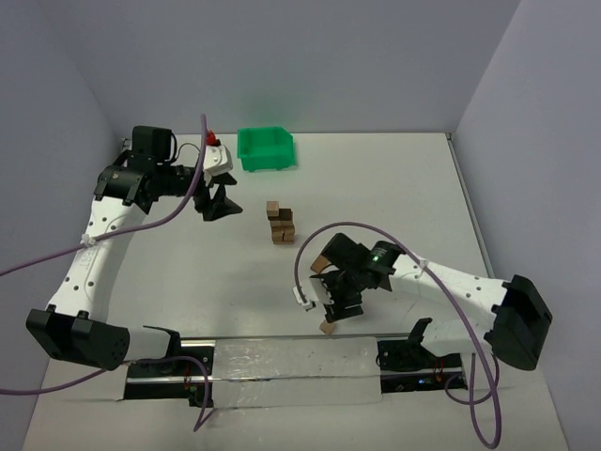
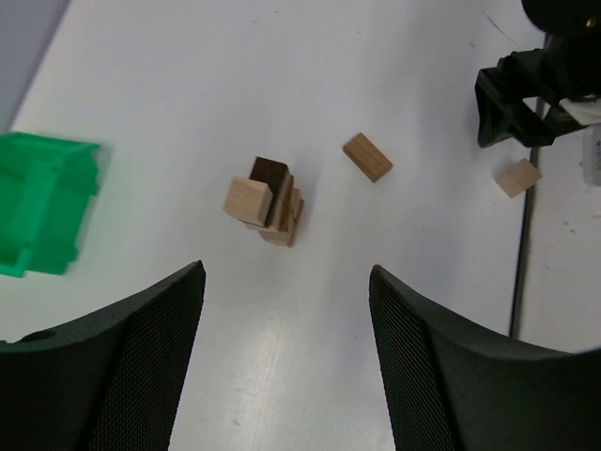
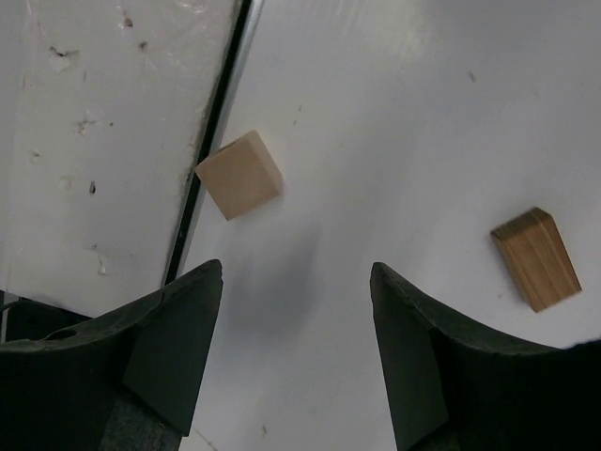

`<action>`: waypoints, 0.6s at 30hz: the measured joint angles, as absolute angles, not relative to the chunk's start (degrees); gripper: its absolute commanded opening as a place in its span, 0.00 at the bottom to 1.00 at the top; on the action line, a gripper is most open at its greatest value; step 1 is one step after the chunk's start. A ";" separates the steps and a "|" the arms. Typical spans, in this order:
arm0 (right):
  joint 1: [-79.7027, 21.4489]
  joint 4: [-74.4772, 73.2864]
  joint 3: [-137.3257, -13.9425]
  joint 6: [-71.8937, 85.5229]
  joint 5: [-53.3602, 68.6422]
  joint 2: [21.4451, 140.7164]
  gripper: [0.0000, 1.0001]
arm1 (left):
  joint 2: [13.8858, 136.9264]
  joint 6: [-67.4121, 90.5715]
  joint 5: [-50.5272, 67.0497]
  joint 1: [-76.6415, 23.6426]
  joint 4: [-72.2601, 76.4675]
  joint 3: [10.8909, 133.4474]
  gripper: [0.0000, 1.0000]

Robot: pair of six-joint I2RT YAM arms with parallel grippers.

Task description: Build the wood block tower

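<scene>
Wood block tower (image 1: pixel 281 224) stands mid-desk, between both arms, near green bin (image 1: pixel 266 148). Tan and dark blocks are stacked, perhaps three layers; count unclear from above.

Left gripper (image 2: pixel 285 277): jaws apart, empty, hovering high above desk, left of tower.

Right gripper (image 3: pixel 296 272): jaws apart, empty, above desk (image 3: pixel 394 113) near front edge, between light cube (image 3: pixel 239 175) and brown bar (image 3: pixel 536 258).

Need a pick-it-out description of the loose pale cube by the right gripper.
On the white table, find the right gripper near the front edge. Just ahead of it, the light cube lies against the black seam. Unlike the darker brown bar nearby, it is pale and square-faced, well apart from the tower.
</scene>
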State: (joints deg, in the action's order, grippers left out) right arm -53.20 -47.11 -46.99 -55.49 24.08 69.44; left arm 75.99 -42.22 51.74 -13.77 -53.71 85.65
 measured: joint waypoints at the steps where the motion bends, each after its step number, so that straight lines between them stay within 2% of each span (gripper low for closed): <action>1: -54.26 -46.71 -46.75 -56.37 23.65 70.58 0.71 | 75.99 -41.77 52.06 -13.76 -53.67 84.67 0.77; 18: -63.48 -41.65 -44.40 -60.42 20.61 78.21 0.69 | 75.90 -42.31 54.23 -13.76 -51.98 79.96 0.81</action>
State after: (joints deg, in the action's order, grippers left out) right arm -63.48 -41.65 -44.40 -60.42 20.61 78.21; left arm 75.90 -42.31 54.23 -13.76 -51.98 79.96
